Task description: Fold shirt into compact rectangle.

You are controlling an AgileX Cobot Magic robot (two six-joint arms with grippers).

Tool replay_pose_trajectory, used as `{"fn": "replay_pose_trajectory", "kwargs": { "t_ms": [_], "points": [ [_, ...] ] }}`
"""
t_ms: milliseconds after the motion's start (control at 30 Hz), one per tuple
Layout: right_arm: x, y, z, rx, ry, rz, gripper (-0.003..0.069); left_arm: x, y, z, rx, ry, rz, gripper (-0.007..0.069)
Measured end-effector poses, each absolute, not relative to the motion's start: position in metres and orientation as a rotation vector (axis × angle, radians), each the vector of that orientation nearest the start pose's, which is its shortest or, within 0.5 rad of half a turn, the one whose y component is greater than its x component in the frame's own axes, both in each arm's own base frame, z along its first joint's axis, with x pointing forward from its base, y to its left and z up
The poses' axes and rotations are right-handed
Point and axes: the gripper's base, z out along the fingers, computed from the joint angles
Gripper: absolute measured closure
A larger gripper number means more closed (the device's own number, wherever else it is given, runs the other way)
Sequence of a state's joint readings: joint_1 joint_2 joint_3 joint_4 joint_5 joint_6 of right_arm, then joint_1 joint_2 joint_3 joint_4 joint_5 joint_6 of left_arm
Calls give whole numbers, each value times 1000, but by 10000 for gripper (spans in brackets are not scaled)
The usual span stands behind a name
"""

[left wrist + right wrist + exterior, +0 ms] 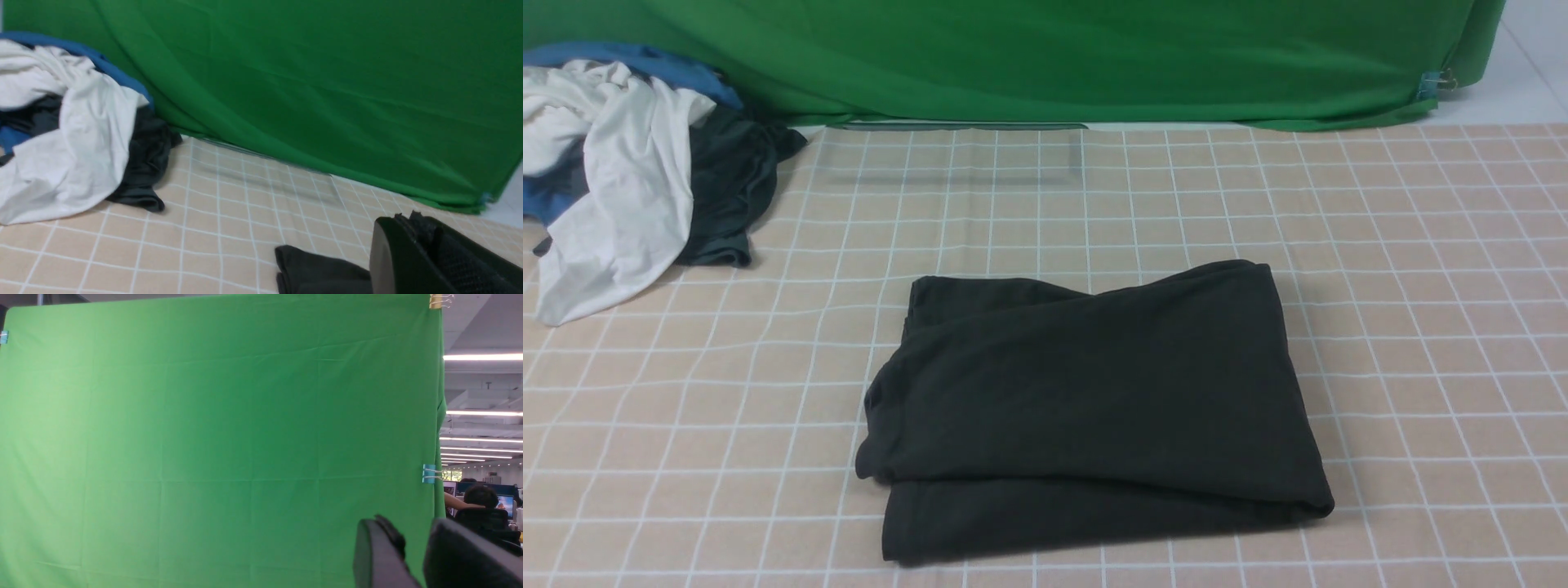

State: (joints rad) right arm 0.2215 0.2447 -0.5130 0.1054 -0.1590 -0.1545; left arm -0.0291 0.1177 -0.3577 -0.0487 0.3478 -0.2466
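The shirt (1094, 408) lies folded into a rough rectangle in the middle of the table, nearer the robot's edge, its soft black cotton doubled over so that an upper layer slants across a lower one, with a rounded fold along the side toward the robot's right and slightly uneven edges toward the left. Neither arm shows in the front view. In the left wrist view, the left gripper (425, 253) is well above the table, its dark fingers pressed together with nothing between them, and a corner of the shirt (314, 269) lies below it on the cloth. The right gripper (412, 555) is lifted and pointed level at the backdrop, away from the shirt; its two black fingers stand a little apart with a narrow gap and hold nothing. The tablecloth (1421, 327) is a beige fabric with a grid of thin white lines. At the far left corner lies a crumpled heap of clothes (629, 171), white, blue and dark grey, well apart from the shirt. Behind the table hangs a green cloth backdrop (1054, 57), fastened at its edge with clips.
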Motion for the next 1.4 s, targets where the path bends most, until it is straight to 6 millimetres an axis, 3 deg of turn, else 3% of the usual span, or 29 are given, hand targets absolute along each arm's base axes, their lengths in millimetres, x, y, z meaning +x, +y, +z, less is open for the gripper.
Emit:
{"fn": "replay_pose_trajectory", "kwargs": {
  "t_ms": [233, 300, 1233, 1400],
  "points": [
    [41, 8, 381, -128, 1050, 146, 423, 55, 1, 204, -266, 1659, -195, 612],
    [41, 8, 381, -128, 1050, 146, 423, 56, 1, 192, -272, 1698, -192, 612],
    [41, 8, 381, -129, 1052, 146, 422, 56, 1, 191, -267, 1693, -186, 611],
    [47, 7, 364, -133, 1203, 62, 422, 56, 1, 191, -267, 1693, -186, 611]
  ]
}}
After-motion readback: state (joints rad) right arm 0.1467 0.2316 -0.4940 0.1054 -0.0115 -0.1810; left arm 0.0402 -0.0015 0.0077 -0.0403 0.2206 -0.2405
